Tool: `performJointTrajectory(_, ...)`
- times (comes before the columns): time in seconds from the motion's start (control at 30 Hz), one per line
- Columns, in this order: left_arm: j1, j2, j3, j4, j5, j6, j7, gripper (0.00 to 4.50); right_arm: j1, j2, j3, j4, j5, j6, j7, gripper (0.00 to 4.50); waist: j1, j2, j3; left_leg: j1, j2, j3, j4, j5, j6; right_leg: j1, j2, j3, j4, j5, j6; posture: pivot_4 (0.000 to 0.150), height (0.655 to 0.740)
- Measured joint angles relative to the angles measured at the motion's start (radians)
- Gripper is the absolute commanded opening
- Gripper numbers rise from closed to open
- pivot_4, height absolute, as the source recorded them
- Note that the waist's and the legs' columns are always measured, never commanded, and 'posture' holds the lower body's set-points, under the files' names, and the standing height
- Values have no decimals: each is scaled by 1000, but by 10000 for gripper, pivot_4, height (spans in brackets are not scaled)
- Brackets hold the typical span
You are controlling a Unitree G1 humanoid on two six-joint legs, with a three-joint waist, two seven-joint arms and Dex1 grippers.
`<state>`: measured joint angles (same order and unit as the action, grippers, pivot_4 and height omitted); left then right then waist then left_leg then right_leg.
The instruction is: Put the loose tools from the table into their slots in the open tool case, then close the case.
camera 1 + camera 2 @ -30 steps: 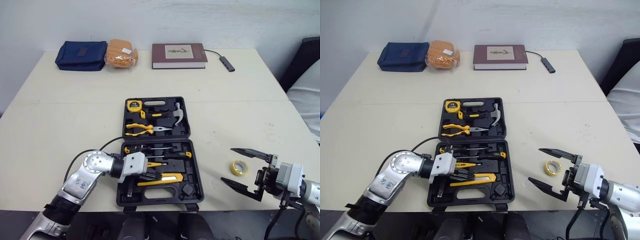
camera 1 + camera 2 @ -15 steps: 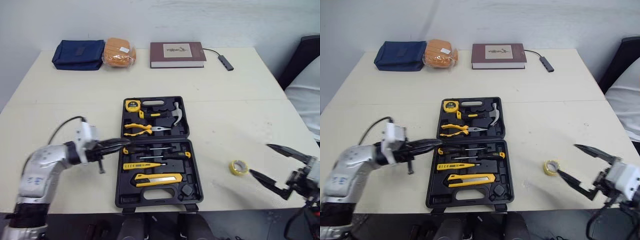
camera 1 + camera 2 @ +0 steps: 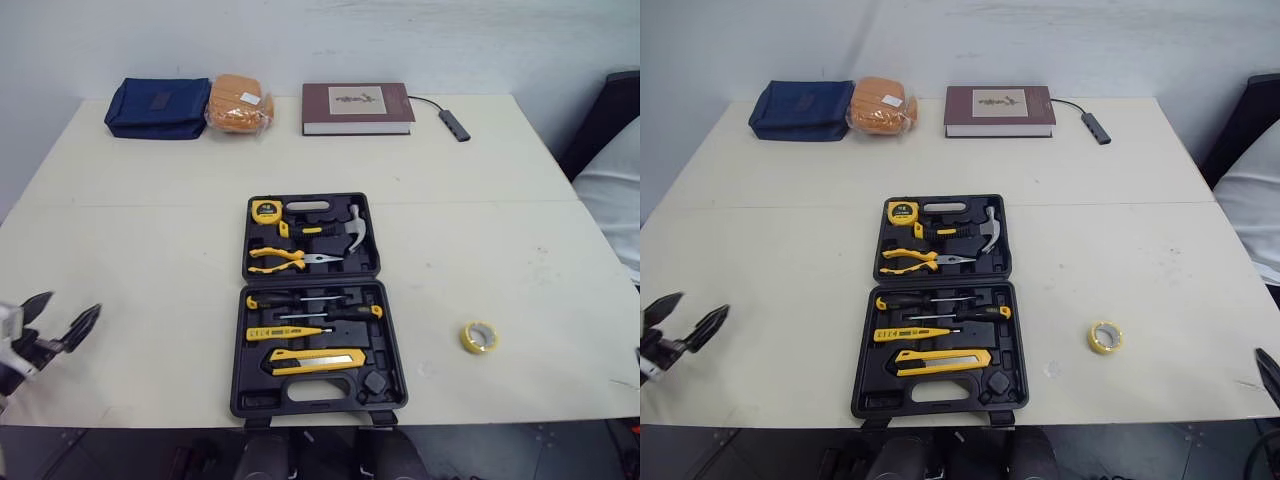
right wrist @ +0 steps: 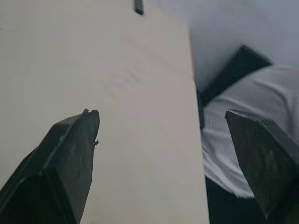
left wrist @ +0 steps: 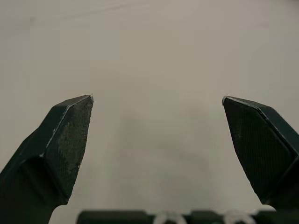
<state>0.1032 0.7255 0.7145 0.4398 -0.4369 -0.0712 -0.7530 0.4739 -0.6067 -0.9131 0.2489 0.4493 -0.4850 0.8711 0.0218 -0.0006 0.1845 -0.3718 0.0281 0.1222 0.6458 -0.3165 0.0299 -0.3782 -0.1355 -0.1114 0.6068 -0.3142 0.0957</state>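
Overhead, the head views take in the whole pale worktop [image 3: 150, 250], with the tool case [image 3: 318, 305] lying open and flat at its middle. The case's far half holds a tape measure [image 3: 266, 210], a hammer [image 3: 350, 228] and pliers [image 3: 285, 259]. Its near half holds screwdrivers [image 3: 320, 300], a yellow tester [image 3: 285, 332] and a utility knife [image 3: 318, 356].

A yellow tape roll [image 3: 479, 336] lies loose on the worktop at about 4 o'clock from the case, well apart from it. Along the far edge sit a navy pouch [image 3: 160, 108] at 11 o'clock, an orange packet [image 3: 239, 104] touching it, a book [image 3: 357, 108] at 12 and a small cabled adapter [image 3: 453, 125] at 1.

The left gripper [image 3: 68, 308] hangs at 8 o'clock, wide apart and empty; its wrist view shows bare worktop between the fingers. The right gripper [image 4: 162, 112] is likewise spread wide with nothing in it. Its wrist view adds the worktop's side edge and white fabric [image 4: 243, 116] on a dark seat beyond.
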Motion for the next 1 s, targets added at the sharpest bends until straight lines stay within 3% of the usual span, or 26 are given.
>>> performJointTrajectory(0.37, -17, -29, 16, -20, -11, 5, 67, 44751, 25, 30, -10, 48, -5, -6, -124, 45000, -23, 1, -2, 1, 1, 0, -1, 0, -1, 0, 0, 1, 0, 0, -1, 1500, 7400)
performJointTrajectory(0.7, -95, -58, -96, -263, -76, 139, 54, 44751, 16, 10, 64, -180, 17, 215, -176, 45000, -25, 1, -2, 1, 1, 0, 0, 0, -2, 0, 0, 1, 2, 0, -1, 1500, 7400)
performJointTrajectory(0.87, -193, -55, -224, -423, -131, 223, -38, 44751, 21, -139, 144, -455, 107, 427, -99, 45000, -24, 2, -1, 1, 1, 0, 0, 1, -2, 0, 1, 1, 3, 0, -1, 1500, 7400)
performJointTrajectory(1.0, -261, -45, -341, -547, -156, 266, -124, 44751, 48, -317, 184, -659, 136, 713, -89, 45000, -19, 1, -1, -1, 1, 1, 1, 4, -4, 0, 3, 0, 2, 0, -1, 1500, 7400)
